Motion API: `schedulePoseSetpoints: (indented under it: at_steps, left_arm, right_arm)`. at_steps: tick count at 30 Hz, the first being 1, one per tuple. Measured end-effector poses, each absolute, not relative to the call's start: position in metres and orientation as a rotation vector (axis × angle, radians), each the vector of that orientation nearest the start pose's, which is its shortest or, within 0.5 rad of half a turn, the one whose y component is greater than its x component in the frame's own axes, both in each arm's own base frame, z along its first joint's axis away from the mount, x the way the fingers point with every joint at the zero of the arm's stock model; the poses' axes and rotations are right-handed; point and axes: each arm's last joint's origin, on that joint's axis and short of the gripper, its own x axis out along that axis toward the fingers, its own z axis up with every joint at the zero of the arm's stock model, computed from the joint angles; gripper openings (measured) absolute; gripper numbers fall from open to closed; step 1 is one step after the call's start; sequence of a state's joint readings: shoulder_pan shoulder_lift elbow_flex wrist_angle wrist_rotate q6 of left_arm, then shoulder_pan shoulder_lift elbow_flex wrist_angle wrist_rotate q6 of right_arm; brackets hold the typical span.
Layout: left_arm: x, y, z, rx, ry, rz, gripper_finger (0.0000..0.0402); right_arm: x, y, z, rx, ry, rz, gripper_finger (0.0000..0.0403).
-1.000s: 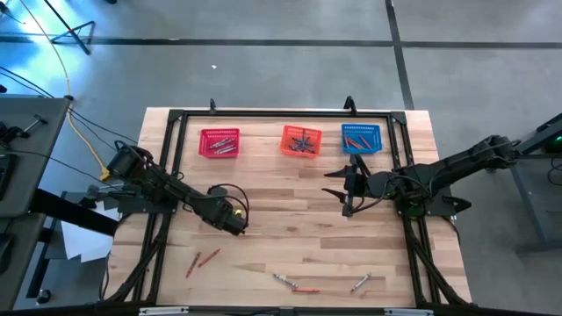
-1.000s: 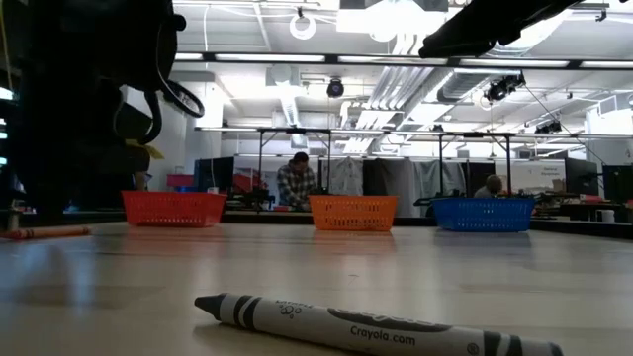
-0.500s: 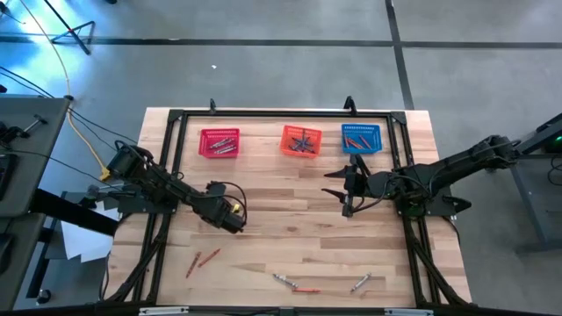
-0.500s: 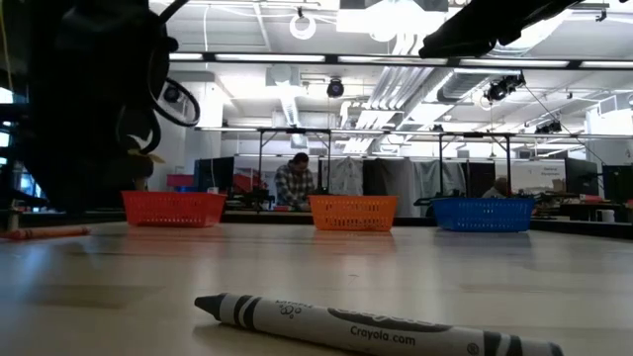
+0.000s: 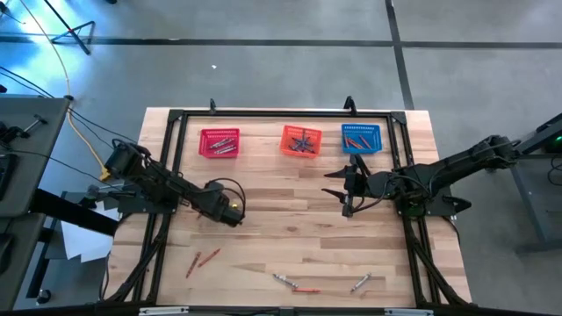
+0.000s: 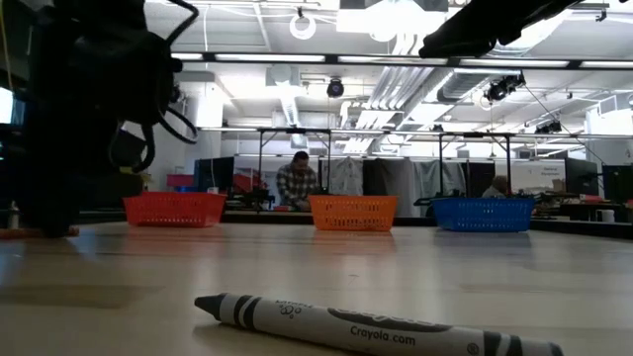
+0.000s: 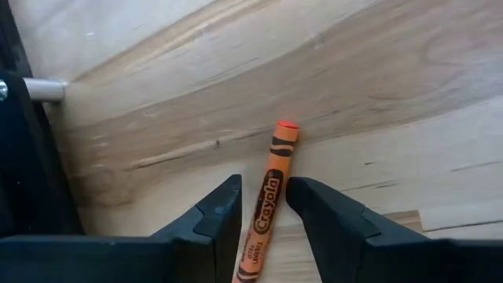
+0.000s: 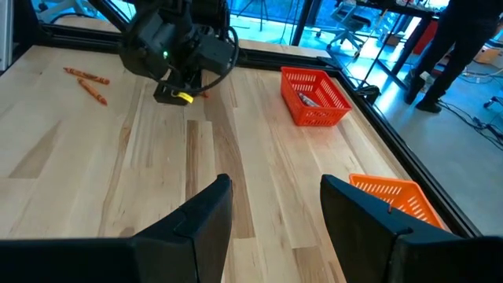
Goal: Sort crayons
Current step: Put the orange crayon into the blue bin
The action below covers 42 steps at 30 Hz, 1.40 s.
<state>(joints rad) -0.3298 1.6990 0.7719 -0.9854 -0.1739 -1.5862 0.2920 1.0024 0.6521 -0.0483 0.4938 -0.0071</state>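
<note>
An orange crayon (image 7: 277, 157) lies flat on the wooden table. My left gripper (image 7: 263, 195) points steeply down over it, open, with one finger on each side of the crayon's lower half; I see no touch. In the high view this gripper (image 5: 234, 211) is left of the table's middle and hides the crayon. My right gripper (image 5: 347, 191) hangs open above the table in front of the blue basket (image 5: 361, 138), with nothing between its fingers (image 8: 271, 206). The red basket (image 5: 219, 142), the orange basket (image 5: 301, 140) and the blue one hold crayons.
Loose crayons lie near the front edge: two red ones (image 5: 202, 260) at the left, a grey and an orange one (image 5: 294, 284) in the middle, a grey one (image 5: 360, 282) farther right. A black frame (image 5: 281, 112) borders the table. People show in the room behind.
My left gripper has come down to the table and moved a little toward the far edge. In the low view its dark bulk now reaches the tabletop where the red-orange crayon showed before.
</note>
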Motion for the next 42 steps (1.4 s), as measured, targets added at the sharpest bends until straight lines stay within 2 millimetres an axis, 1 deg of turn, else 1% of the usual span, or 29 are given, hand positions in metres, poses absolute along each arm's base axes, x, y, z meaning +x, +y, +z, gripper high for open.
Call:
schedulePoseSetpoints:
  at_steps: [3,6,12,15,18,21,24,26,30,38,42]
  left_arm:
    - [0.208,-0.062,0.115,-0.668,1.414,1.268,0.0128]
    - [0.209,-0.058,0.114,-0.687,1.465,1.240,0.0127]
    - [0.211,-0.049,0.118,-0.719,1.591,1.087,0.0126]
    - [0.212,-0.043,0.126,-0.767,1.595,1.004,0.0126]
    - [0.218,-0.039,0.135,-0.874,1.571,0.871,0.0126]
    - [0.221,-0.036,0.141,-0.896,1.530,0.794,0.0126]
    - [0.227,-0.036,0.143,-0.904,1.464,0.749,0.0126]
    - [0.228,-0.036,0.144,-0.889,1.438,0.768,0.0126]
    - [0.227,-0.034,0.142,-0.842,1.378,0.860,0.0126]
    - [0.227,-0.035,0.143,-0.847,1.380,0.862,0.0126]
    - [0.226,-0.040,0.143,-0.869,1.394,0.854,0.0126]
  right_arm:
    - [0.209,0.049,0.262,-0.157,0.371,-0.198,0.0188]
    - [0.209,0.049,0.262,-0.157,0.371,-0.198,0.0188]
    - [0.209,0.049,0.261,-0.155,0.376,-0.199,0.0188]
    - [0.209,0.049,0.261,-0.155,0.377,-0.199,0.0188]
    - [0.209,0.049,0.261,-0.155,0.378,-0.199,0.0188]
    - [0.209,0.048,0.261,-0.156,0.384,-0.200,0.0188]
    - [0.209,0.048,0.260,-0.158,0.390,-0.200,0.0188]
    - [0.209,0.048,0.260,-0.158,0.390,-0.199,0.0188]
    - [0.209,0.048,0.260,-0.160,0.390,-0.199,0.0188]
    - [0.209,0.048,0.260,-0.158,0.389,-0.199,0.0188]
    - [0.209,0.048,0.260,-0.158,0.389,-0.200,0.0188]
